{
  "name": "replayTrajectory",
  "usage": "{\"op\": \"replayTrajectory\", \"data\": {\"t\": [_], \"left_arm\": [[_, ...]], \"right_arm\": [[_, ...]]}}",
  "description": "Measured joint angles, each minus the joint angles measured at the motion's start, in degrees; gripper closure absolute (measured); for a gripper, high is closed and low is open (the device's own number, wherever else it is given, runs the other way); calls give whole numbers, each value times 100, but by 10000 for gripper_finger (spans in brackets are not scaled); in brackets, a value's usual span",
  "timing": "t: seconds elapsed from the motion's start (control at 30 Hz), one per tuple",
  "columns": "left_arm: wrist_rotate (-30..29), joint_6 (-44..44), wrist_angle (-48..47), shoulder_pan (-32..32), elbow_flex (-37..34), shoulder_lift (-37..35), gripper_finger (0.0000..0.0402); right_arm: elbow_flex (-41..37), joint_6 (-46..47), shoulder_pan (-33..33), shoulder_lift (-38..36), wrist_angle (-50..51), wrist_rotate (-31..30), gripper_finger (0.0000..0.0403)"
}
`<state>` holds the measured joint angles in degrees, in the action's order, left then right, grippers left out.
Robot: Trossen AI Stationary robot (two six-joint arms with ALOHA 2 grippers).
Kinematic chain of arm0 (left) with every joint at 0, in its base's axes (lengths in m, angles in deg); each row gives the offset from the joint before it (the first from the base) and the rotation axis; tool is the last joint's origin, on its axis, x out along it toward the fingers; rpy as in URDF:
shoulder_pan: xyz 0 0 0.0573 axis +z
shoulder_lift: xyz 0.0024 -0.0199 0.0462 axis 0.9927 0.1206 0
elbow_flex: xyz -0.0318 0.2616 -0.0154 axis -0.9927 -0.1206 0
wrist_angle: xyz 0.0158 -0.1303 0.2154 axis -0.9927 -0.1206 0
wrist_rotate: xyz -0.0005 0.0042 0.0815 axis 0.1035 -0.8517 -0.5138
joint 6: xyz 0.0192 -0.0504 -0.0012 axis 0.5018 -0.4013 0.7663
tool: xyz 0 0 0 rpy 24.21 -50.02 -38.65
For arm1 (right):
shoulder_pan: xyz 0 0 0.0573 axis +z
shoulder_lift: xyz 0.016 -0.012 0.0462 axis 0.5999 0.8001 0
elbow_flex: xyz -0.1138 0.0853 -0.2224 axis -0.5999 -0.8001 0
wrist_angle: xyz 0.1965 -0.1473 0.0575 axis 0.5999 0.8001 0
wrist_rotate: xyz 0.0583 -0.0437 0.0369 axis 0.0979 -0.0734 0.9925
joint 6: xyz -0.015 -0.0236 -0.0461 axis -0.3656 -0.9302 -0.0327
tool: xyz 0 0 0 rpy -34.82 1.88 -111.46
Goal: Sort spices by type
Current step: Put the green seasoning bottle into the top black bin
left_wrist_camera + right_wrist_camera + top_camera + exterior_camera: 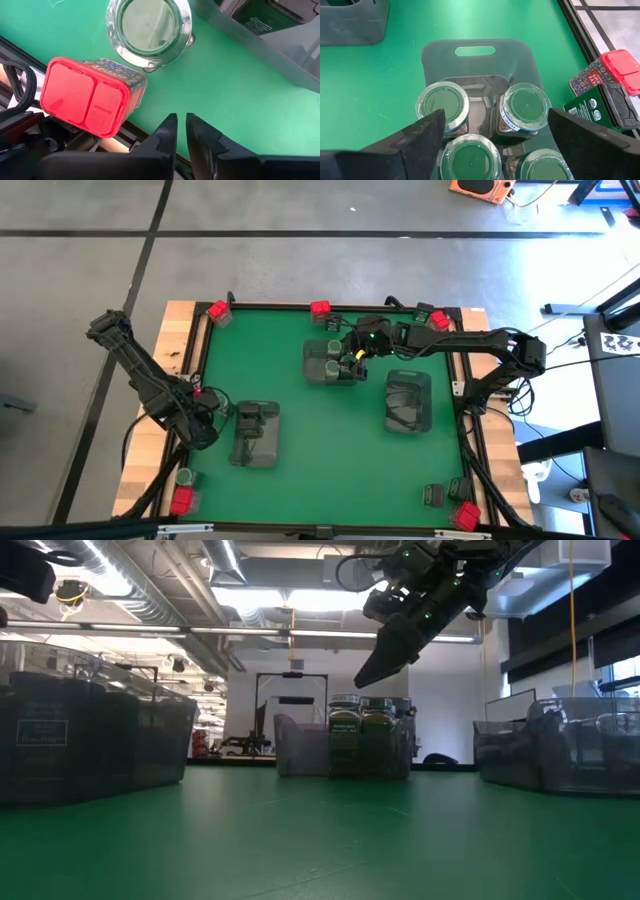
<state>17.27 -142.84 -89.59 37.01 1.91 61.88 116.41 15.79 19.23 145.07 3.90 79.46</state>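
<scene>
Several round grey-green jars (442,102) stand upright in the clear middle tray (330,362). My right gripper (496,116) hangs open above them, a finger on either side of the group, touching nothing; the low view shows it (375,670) well above the jars (362,730). My left gripper (181,125) is shut near the table's left edge (205,423). It points at a red box (90,97) standing upright at the table's edge and at a jar (149,30) standing beside it, and touches neither.
Two more grey trays stand on the green mat, one left (255,433) and one right (408,400). Red boxes sit at the far edge (320,308) and the corners (467,515). A red box (620,65) and a dark tin (600,107) lie beside the middle tray.
</scene>
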Motion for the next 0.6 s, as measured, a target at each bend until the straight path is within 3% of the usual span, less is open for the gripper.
{"op": "replayTrajectory", "data": {"t": [0.13,0.43,0.6], "left_arm": [[-2,58,-14,0,0,0,343],[-11,395,-141,115,0,-9,218],[-33,506,-162,508,105,-62,177]], "right_arm": [[0,0,1,0,0,0,52],[0,0,1,0,-7,0,52],[0,0,-1,0,-28,0,52]]}}
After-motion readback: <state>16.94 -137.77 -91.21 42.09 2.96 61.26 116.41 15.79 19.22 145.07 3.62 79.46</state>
